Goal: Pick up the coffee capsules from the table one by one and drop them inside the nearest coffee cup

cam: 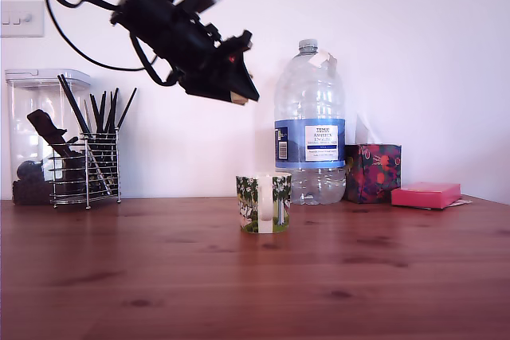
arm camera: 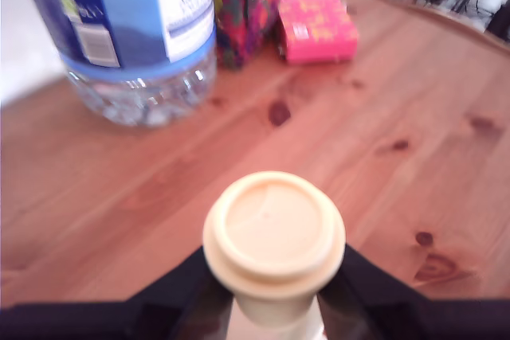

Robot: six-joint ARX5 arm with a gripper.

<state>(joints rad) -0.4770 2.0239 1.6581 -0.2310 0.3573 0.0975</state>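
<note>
Gripper (cam: 239,95) clenched on 1 cream capsule (arm camera: 274,240), high above table (cam: 159,276), w/ coffee cup (cam: 264,203) below & slightly toward exterior view's right.

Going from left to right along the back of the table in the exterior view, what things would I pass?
Clear lidded container → wire utensil holder → tree-printed coffee cup → water bottle → patterned box → pink box.

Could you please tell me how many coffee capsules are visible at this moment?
1: a cream capsule clamped in the hand, raised above the table, up-left of the cup in the exterior view. Another may be hidden inside the cup.
</note>
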